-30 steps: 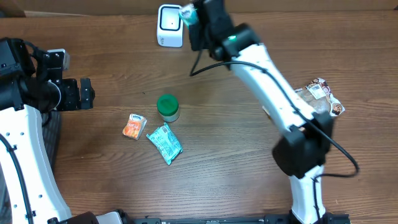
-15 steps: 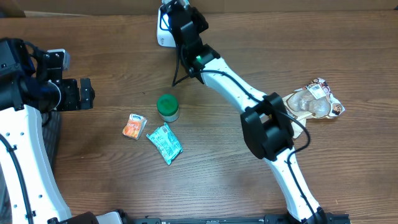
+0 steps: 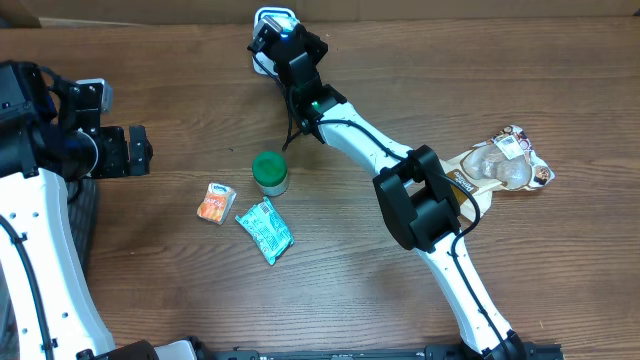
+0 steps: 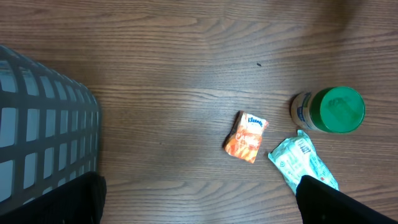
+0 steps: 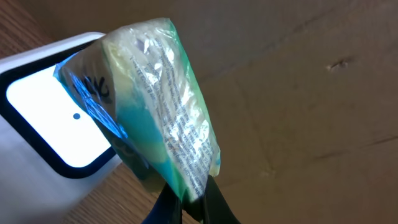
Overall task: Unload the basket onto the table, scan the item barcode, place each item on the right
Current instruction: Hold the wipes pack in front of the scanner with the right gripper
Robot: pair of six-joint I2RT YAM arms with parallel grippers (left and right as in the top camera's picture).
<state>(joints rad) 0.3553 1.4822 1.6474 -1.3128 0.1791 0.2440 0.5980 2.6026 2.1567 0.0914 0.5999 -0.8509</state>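
Note:
My right gripper [image 5: 193, 191] is shut on the lower edge of a clear green and teal packet [image 5: 158, 106] with printed text. It holds the packet upright, close in front of the white scanner [image 5: 43, 124], whose lit window glows blue onto the wrapper. From overhead, the right gripper [image 3: 272, 38] sits at the table's far edge and covers most of the scanner [image 3: 268, 14]. At the left of the table my left gripper [image 3: 140, 150] hangs open and empty; in the left wrist view the left gripper [image 4: 202, 205] has the orange tissue pack and part of the teal packet on the table below, between its fingers.
A green-lidded jar [image 3: 270, 172], an orange tissue pack [image 3: 215, 203] and a teal packet [image 3: 264, 230] lie mid-table. A clear snack bag [image 3: 505, 165] lies at the right. A grey basket [image 4: 37, 124] stands at the left. A cardboard wall [image 5: 298, 81] rises behind the scanner.
The right arm has swung left along the far edge, bringing the packet from beside the scanner to right in front of it. The left arm has not moved.

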